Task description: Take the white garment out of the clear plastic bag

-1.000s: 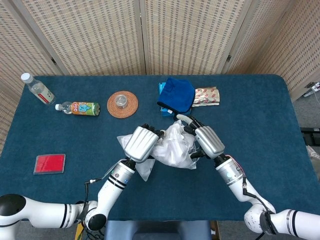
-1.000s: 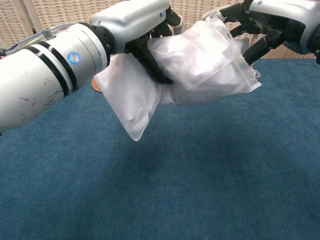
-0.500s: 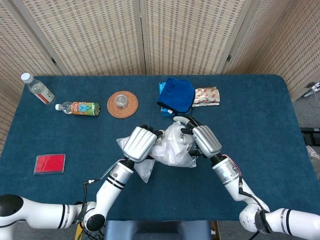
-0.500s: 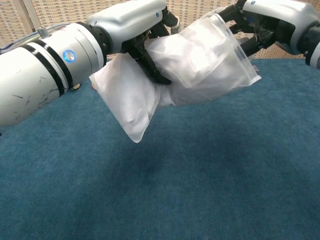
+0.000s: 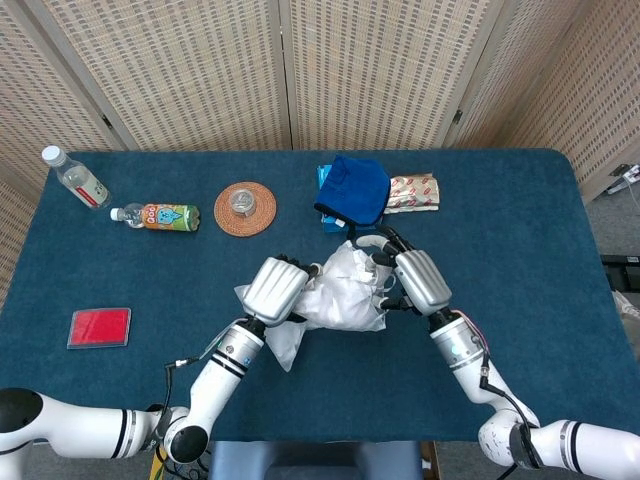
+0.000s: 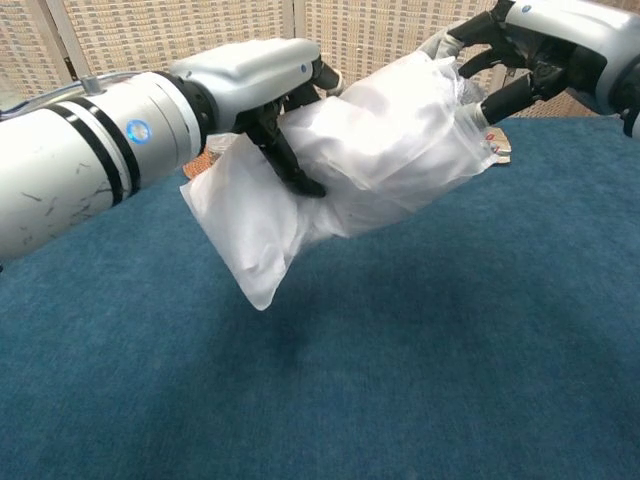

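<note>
Both hands have the bag (image 6: 400,140) lifted off the table (image 5: 520,240). The left hand (image 6: 265,85) clamps the bag's closed end as an anchor, while the right hand (image 6: 515,50) pinches its mouth, probably to spread it. The shirt (image 6: 340,130) is inside, not out yet.

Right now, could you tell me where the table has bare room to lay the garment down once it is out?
The right side of the table, beyond the right hand, is bare. So is the stretch between the red card and the left hand. The far middle is crowded: coaster, blue cloth, snack packet.
</note>
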`<control>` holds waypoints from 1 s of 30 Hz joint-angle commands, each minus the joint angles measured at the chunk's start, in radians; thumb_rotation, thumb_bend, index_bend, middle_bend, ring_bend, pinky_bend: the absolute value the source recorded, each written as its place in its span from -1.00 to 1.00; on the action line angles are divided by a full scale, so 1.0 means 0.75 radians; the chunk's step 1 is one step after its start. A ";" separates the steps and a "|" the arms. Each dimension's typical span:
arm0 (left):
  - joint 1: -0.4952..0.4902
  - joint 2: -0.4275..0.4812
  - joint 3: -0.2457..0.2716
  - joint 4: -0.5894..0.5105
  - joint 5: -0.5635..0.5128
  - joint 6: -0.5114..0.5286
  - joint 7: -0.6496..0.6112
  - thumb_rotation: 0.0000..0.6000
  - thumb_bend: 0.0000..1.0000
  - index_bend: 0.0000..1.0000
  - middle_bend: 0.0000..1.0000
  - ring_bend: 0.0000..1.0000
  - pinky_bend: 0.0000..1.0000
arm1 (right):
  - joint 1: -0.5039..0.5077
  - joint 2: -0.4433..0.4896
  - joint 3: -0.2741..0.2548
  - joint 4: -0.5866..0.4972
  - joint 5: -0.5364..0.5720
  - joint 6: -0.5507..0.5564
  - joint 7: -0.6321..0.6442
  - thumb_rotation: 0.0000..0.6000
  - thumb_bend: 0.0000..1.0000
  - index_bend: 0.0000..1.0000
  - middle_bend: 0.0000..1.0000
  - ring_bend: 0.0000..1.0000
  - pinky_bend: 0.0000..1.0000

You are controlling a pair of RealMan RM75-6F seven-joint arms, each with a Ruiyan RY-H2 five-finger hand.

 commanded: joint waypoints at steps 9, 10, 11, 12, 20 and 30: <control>-0.024 0.003 0.010 -0.049 -0.204 0.042 0.151 1.00 -0.90 -0.67 -0.38 -0.37 -0.05 | 0.019 -0.043 0.005 0.077 0.043 -0.031 -0.011 1.00 0.16 0.81 -0.51 -0.90 -0.57; -0.024 0.003 0.013 -0.051 -0.209 0.045 0.153 1.00 -0.90 -0.69 -0.43 -0.41 -0.05 | 0.021 -0.048 0.006 0.085 0.047 -0.034 -0.012 1.00 0.16 0.81 -0.51 -0.90 -0.57; -0.024 0.002 0.016 -0.053 -0.213 0.049 0.154 1.00 -0.91 -0.71 -0.48 -0.45 -0.06 | 0.024 -0.054 0.007 0.095 0.051 -0.037 -0.013 1.00 0.16 0.81 -0.51 -0.90 -0.57; -0.024 0.002 0.020 -0.054 -0.216 0.053 0.156 1.00 -0.91 -0.72 -0.52 -0.48 -0.06 | 0.028 -0.062 0.009 0.109 0.058 -0.042 -0.016 1.00 0.16 0.81 -0.51 -0.90 -0.57; -0.010 0.001 0.065 -0.055 -0.197 0.074 0.143 1.00 -0.91 -0.72 -0.57 -0.52 -0.08 | 0.063 -0.126 0.025 0.225 0.120 -0.093 -0.027 1.00 0.16 0.81 -0.51 -0.90 -0.57; 0.046 -0.046 0.183 0.100 0.126 0.106 -0.035 1.00 -0.91 -0.50 -0.44 -0.39 -0.08 | 0.106 -0.209 0.051 0.356 0.180 -0.142 -0.031 1.00 0.16 0.81 -0.51 -0.90 -0.57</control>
